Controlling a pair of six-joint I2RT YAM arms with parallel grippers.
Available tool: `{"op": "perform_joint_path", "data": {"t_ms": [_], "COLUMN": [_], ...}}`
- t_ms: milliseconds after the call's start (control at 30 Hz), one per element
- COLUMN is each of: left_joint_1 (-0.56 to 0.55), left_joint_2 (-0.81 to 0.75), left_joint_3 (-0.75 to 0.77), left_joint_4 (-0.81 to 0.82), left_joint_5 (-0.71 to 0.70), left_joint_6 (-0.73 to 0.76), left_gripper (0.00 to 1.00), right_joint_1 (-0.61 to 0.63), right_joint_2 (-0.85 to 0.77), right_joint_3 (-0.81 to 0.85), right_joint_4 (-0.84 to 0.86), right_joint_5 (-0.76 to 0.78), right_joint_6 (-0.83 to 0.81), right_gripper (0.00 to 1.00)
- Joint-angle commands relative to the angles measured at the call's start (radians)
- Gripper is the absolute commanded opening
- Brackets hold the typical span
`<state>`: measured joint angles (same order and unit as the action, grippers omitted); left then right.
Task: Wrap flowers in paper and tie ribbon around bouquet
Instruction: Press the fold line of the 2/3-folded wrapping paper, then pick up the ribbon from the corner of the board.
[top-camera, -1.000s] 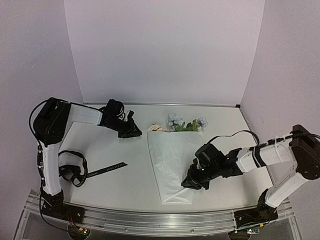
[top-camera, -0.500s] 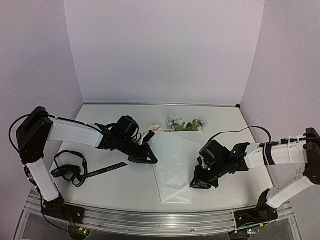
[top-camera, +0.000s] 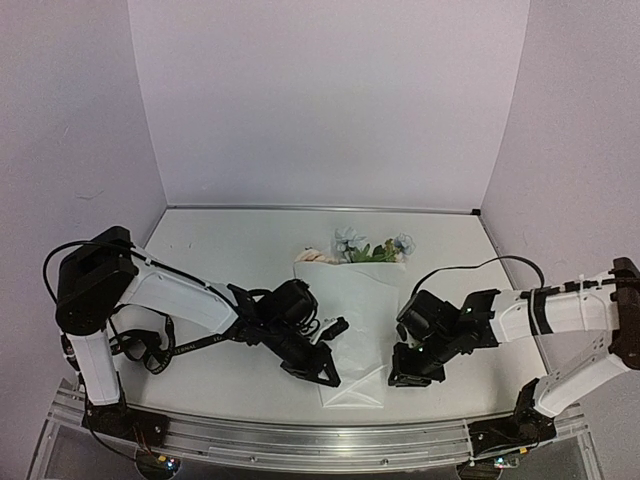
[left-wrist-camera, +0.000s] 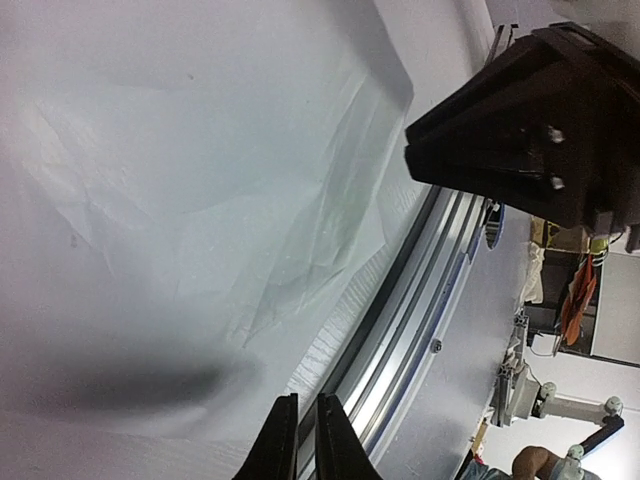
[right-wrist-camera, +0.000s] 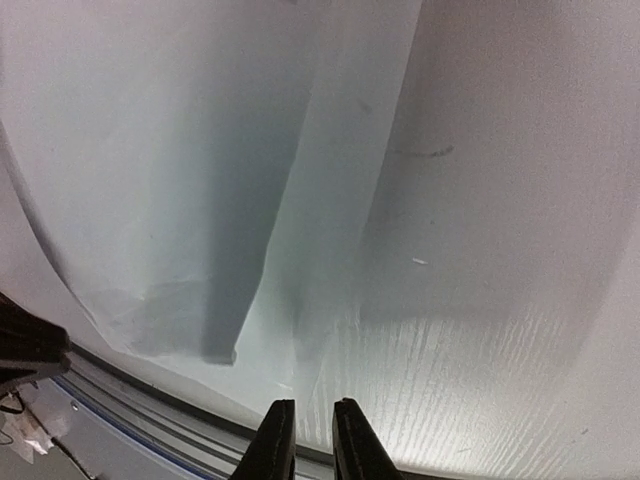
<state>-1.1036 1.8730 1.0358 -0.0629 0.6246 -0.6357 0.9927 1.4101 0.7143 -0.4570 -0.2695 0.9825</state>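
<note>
The white paper (top-camera: 350, 320) lies folded lengthwise into a bouquet, its narrow end towards the near edge. The flowers (top-camera: 365, 250) stick out of its far end, with pale blue and cream blooms and green leaves. My left gripper (top-camera: 328, 378) sits low at the paper's near left corner, jaws almost together with nothing between them (left-wrist-camera: 298, 400). My right gripper (top-camera: 400, 378) is just off the paper's near right edge, jaws a narrow slit apart and empty (right-wrist-camera: 308, 403). The wrist views show creased paper (left-wrist-camera: 200, 150) and its folded flap (right-wrist-camera: 180, 150). A short piece of the black ribbon (top-camera: 190, 346) shows on the near side of my left arm.
A coiled black ribbon (top-camera: 135, 345) lies by the left arm's base. The aluminium rail (top-camera: 300, 435) runs along the table's near edge, close behind both grippers. White walls close in the back and sides.
My left arm has swung from the far left down across the table to the paper's near left corner. My right gripper has shifted off the paper to its right edge.
</note>
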Motion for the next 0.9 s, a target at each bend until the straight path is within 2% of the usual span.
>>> {"op": "perform_joint_path", "data": {"t_ms": [0, 67, 267, 400, 500, 633, 733, 867], "left_joint_1": [-0.013, -0.013, -0.013, -0.013, -0.009, 0.034, 0.077, 0.165], "left_joint_2": [0.025, 0.036, 0.054, 0.029, -0.036, -0.174, -0.292, -0.430], "left_joint_3": [0.051, 0.065, 0.104, 0.098, 0.072, -0.010, -0.064, -0.157], "left_joint_4": [0.000, -0.002, -0.017, -0.034, -0.045, -0.098, -0.210, -0.366], "left_joint_5": [0.017, 0.014, -0.004, -0.030, -0.107, -0.348, -0.604, -0.835], "left_joint_6": [0.007, 0.007, 0.007, 0.007, -0.006, -0.076, -0.174, -0.344], "left_gripper": [0.09, 0.09, 0.08, 0.09, 0.10, 0.15, 0.20, 0.28], "right_joint_1": [0.034, 0.035, 0.032, 0.027, 0.008, -0.017, -0.019, -0.018], "right_joint_2": [-0.077, -0.110, -0.137, -0.120, -0.119, -0.135, -0.152, -0.182], "right_joint_3": [-0.008, -0.034, -0.009, 0.030, 0.029, 0.026, 0.029, 0.028], "right_joint_4": [-0.089, -0.088, -0.091, -0.088, -0.081, -0.067, -0.073, -0.092], "right_joint_5": [0.092, 0.118, 0.159, 0.169, 0.186, 0.167, 0.160, 0.153], "right_joint_6": [-0.049, -0.057, -0.092, -0.112, -0.113, -0.117, -0.144, -0.192], "right_gripper": [0.20, 0.28, 0.61, 0.74, 0.81, 0.83, 0.83, 0.84]}}
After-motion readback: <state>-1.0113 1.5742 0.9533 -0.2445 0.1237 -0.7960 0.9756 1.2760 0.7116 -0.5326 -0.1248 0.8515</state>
